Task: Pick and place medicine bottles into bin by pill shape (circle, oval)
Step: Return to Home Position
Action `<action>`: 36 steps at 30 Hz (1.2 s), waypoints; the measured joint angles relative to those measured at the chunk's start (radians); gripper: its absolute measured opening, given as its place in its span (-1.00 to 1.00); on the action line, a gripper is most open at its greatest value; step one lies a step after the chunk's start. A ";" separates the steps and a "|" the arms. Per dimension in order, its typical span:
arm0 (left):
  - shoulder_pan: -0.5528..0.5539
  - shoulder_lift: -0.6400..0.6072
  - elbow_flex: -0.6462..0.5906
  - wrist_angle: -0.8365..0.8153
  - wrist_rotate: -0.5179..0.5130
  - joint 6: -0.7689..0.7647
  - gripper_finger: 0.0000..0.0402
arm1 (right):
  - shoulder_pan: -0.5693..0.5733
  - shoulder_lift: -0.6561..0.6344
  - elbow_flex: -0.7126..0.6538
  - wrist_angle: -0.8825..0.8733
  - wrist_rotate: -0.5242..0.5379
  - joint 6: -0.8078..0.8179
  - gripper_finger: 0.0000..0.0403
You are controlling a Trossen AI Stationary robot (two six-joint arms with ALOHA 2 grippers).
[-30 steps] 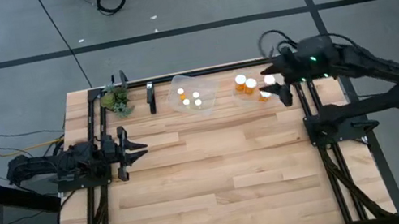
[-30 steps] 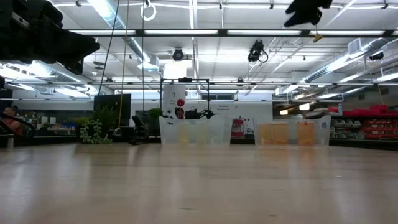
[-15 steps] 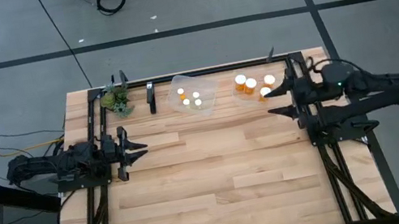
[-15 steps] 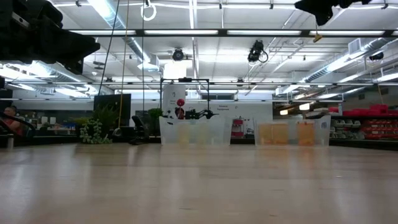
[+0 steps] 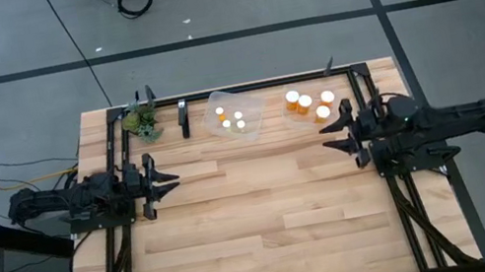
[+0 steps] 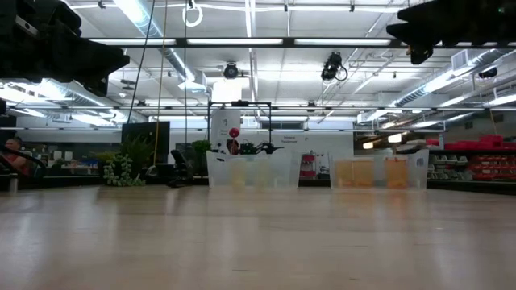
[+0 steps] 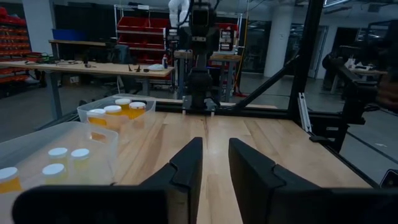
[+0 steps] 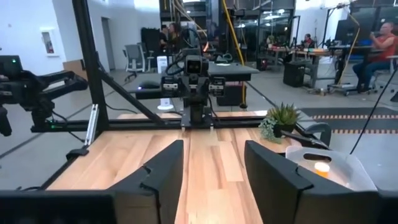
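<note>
Two clear bins stand at the table's far edge. The left bin (image 5: 237, 115) holds small white-capped bottles (image 5: 239, 116). The right bin (image 5: 309, 104) holds several wider amber bottles (image 5: 305, 103). Both bins also show in the low view (image 6: 250, 169) (image 6: 377, 171) and in the left wrist view (image 7: 56, 155) (image 7: 115, 112). My right gripper (image 5: 337, 134) is open and empty at the table's right side, just near of the right bin, pointing toward the table's left (image 8: 213, 165). My left gripper (image 5: 165, 180) is open and empty at the table's left side (image 7: 216, 163).
A small green plant (image 5: 142, 124) and a dark upright object (image 5: 183, 116) stand at the far left, beside the left bin. Black frame rails run along the table's left and right sides. The wooden tabletop (image 5: 266, 212) stretches between the two arms.
My right gripper has drawn back from above the right bin toward the table's near edge and come down, and the arm has folded back toward the table's right edge. The gripper now points level toward the table's left. The bottles and bins have stayed in place.
</note>
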 joint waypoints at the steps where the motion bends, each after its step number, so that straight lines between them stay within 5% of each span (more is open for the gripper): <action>1: 0.000 0.000 0.000 0.000 0.000 0.000 -0.58 | 0.000 -0.006 -0.019 0.020 0.000 0.002 -0.14; 21: 0.000 0.000 0.000 0.000 0.000 0.000 -0.53 | -0.022 -0.271 -0.252 0.091 -0.006 0.059 -0.44; 36: 0.000 0.000 0.000 0.000 0.000 0.000 -0.55 | -0.022 -0.275 -0.255 0.035 0.033 0.115 -0.54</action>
